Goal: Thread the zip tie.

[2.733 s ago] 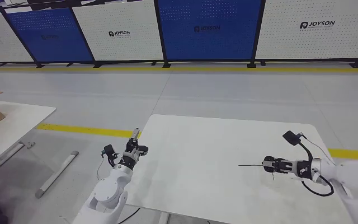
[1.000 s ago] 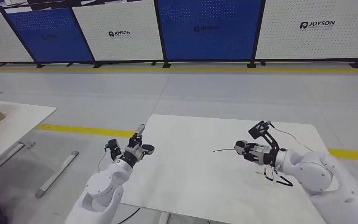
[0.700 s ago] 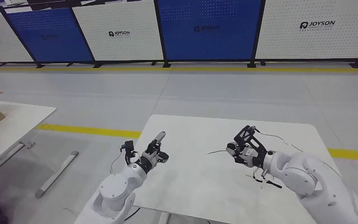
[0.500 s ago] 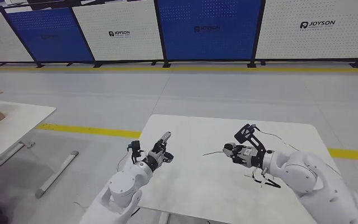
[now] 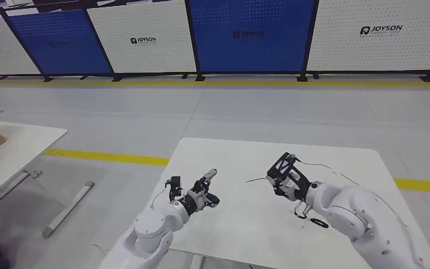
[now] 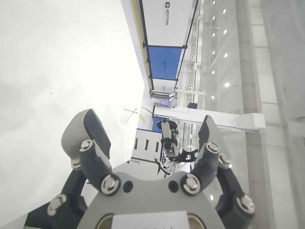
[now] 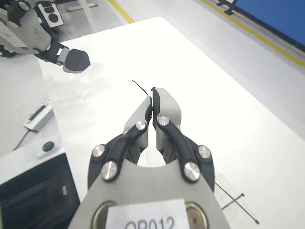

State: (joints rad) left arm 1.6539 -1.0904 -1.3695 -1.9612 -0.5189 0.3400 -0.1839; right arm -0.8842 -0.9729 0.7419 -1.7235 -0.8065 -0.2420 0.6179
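There are two grippers, one held zip tie and two loose ties on one white table (image 5: 228, 158).

The right gripper (image 5: 274, 177) is over the middle of the table, its jaws pressed together on the zip tie (image 5: 254, 179). The tie's thin black tail sticks out to the left. The left gripper (image 5: 206, 183) is over the left part of the table with its jaws wide apart and nothing between them.

The right wrist view shows what the top view does not: the right gripper (image 7: 152, 94) pinches the zip tie (image 7: 139, 87) at its very tips, and the tail curls slightly. It also shows the loose ties (image 7: 234, 200) lying crossed on the table near the right arm. The left wrist view looks past the left gripper (image 6: 150, 120) to the same loose ties (image 6: 131, 114).

Compared with 2.7 s ago, the left gripper has come in from beyond the table's left edge. The right gripper has moved left from the right side of the table and brought the tie with it. The two now stand near each other but apart.
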